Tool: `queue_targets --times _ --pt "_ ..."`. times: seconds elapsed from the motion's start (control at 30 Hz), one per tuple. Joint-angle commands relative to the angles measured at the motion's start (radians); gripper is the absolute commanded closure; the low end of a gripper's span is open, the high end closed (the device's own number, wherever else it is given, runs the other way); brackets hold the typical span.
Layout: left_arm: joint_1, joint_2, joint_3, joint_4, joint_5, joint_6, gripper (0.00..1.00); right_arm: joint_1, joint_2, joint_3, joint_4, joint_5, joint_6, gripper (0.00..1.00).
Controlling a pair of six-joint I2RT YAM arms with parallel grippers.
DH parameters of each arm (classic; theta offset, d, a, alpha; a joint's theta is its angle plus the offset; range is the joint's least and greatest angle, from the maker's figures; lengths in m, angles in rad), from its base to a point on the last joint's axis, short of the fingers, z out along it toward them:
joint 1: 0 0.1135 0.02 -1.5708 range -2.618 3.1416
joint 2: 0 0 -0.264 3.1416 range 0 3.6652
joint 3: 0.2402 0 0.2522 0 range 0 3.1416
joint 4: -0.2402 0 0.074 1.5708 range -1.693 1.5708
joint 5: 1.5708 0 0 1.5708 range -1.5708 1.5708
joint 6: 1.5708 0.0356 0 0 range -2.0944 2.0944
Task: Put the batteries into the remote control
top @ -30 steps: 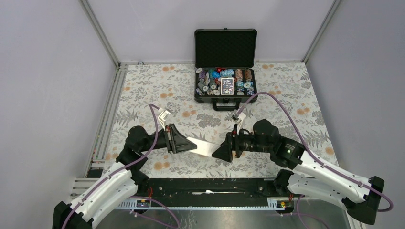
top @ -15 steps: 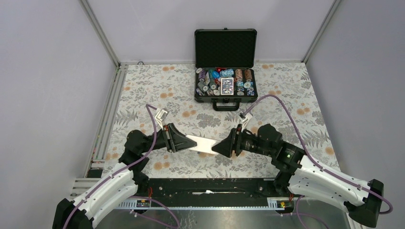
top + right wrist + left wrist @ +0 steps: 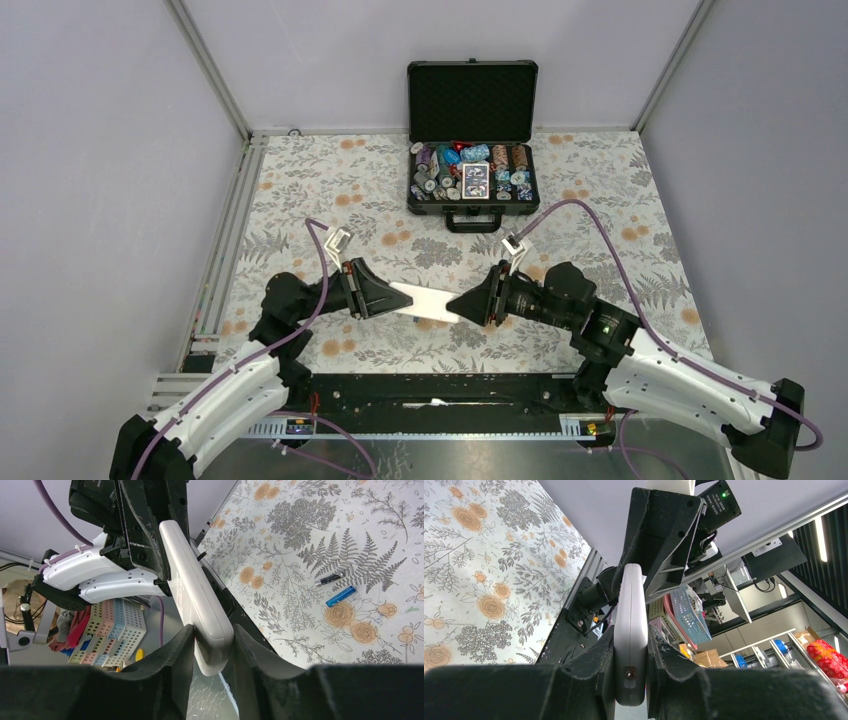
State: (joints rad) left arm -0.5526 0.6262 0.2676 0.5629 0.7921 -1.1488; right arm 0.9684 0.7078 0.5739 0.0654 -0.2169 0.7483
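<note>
White remote control (image 3: 430, 303) in left gripper (image 3: 630, 667), apparently right gripper (image 3: 213, 647) too.

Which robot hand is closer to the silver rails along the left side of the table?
Left. The left gripper holds the remote control by the end nearer the rails; the right gripper grips its other end, farther from them.

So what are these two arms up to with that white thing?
They are holding a small white rectangular plastic remote control between them, above the table. The left tool clamps one end and the right tool grips the other. A dark cylindrical battery and a blue cylindrical battery lie close together on the floral tablecloth, not yet loaded.
</note>
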Motion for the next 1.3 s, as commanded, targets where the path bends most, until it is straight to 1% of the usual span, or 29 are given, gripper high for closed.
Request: queue_targets --times 0.0,0.1,0.4,0.47,0.5,0.53,0.57,0.77,0.93,1.07,1.13,1.27 --pt "0.002 -0.022 -0.004 0.045 -0.037 0.020 1.00 -0.002 -0.033 -0.017 0.043 0.039 0.013 0.65" --pt "0.002 -0.031 -0.004 0.031 -0.050 0.024 1.00 -0.002 -0.049 -0.031 0.041 0.040 0.020 0.72" --pt "0.002 -0.040 -0.005 0.026 -0.074 0.021 1.00 -0.002 -0.125 -0.047 -0.024 0.077 0.017 0.87" --pt "0.002 -0.042 -0.005 0.024 -0.079 0.020 1.00 -0.001 -0.139 -0.045 -0.045 0.092 0.011 0.93" --pt "0.003 -0.043 -0.004 0.023 -0.083 0.020 1.00 -0.002 -0.147 -0.044 -0.056 0.099 0.008 0.98" --pt "0.002 -0.043 -0.004 0.020 -0.087 0.021 1.00 -0.002 -0.154 -0.042 -0.059 0.107 0.003 1.00" --pt "0.003 -0.046 -0.002 0.014 -0.092 0.023 1.00 -0.001 -0.161 -0.039 -0.095 0.116 0.001 1.00" --pt "0.002 -0.050 0.012 -0.035 -0.127 0.052 1.00 -0.002 -0.179 -0.025 -0.147 0.144 -0.018 1.00" --pt "0.003 -0.058 0.040 -0.138 -0.172 0.106 1.00 -0.002 -0.166 0.000 -0.188 0.179 -0.049 1.00" --pt "0.003 -0.066 0.067 -0.222 -0.210 0.158 1.00 -0.002 -0.132 0.016 -0.217 0.211 -0.074 1.00" --pt "0.004 -0.069 0.081 -0.268 -0.231 0.181 1.00 -0.002 -0.099 0.029 -0.233 0.251 -0.087 1.00" --pt "0.003 -0.074 0.091 -0.304 -0.250 0.206 1.00 -0.002 -0.018 0.052 -0.244 0.259 -0.125 1.00"
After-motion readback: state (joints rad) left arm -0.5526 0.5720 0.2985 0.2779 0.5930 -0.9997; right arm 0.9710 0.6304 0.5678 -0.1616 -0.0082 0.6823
